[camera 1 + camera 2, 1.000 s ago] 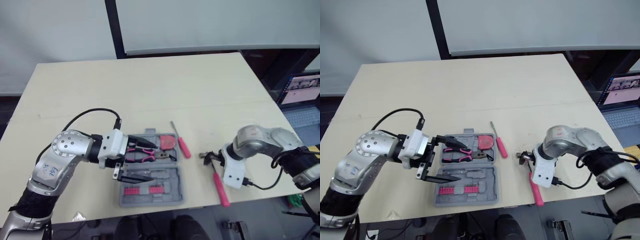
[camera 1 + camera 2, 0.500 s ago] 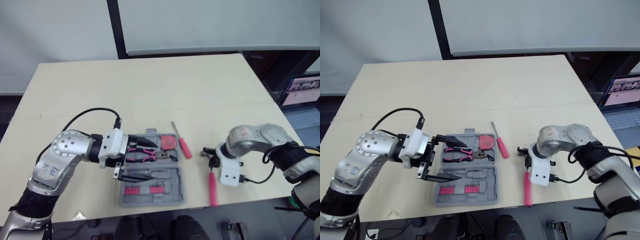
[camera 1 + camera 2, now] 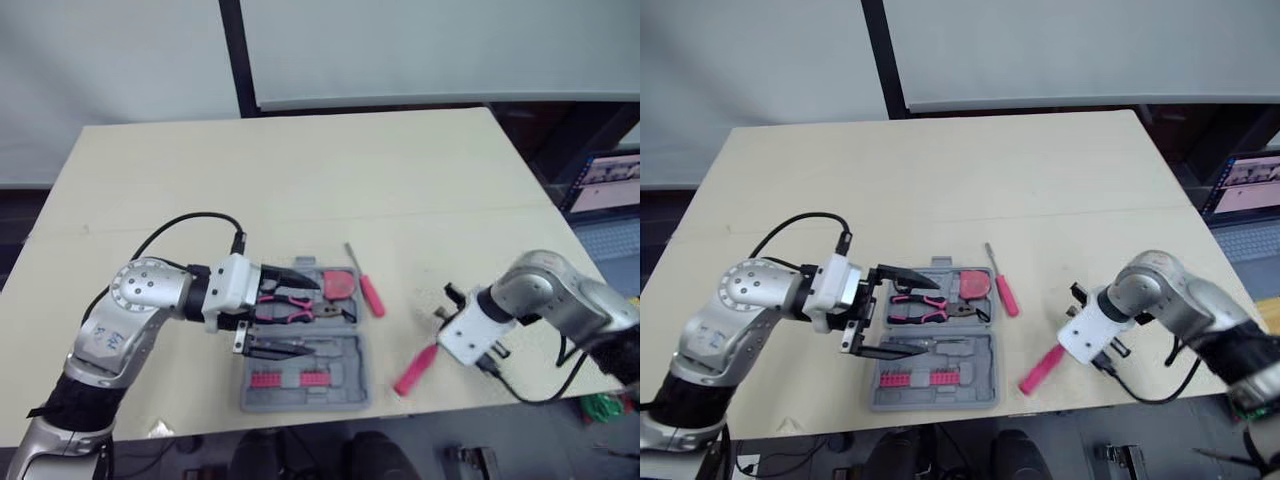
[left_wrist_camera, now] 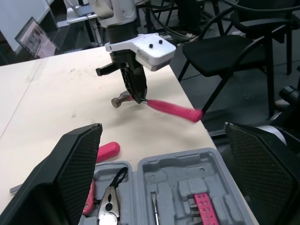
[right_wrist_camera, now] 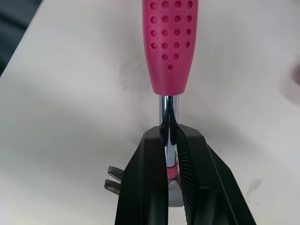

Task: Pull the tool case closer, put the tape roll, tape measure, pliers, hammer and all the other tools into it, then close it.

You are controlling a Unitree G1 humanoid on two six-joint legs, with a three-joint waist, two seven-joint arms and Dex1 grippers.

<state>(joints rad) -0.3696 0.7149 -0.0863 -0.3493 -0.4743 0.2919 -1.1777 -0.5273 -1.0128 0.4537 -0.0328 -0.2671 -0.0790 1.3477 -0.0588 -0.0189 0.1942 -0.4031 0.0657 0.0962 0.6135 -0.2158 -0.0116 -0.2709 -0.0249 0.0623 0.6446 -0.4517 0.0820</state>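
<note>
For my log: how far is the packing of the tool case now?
Done: the tool case sits near the table edge, open, with the pliers inside. In hand: the right gripper clamps the hammer shaft in its jaws. Remaining: hammer and screwdriver go in, then closing.

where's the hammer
In the eye views the hammer is on the robot's right near the table's front edge, clamped at its steel neck in the right pincer, right of the tool case and screwdriver.
</note>
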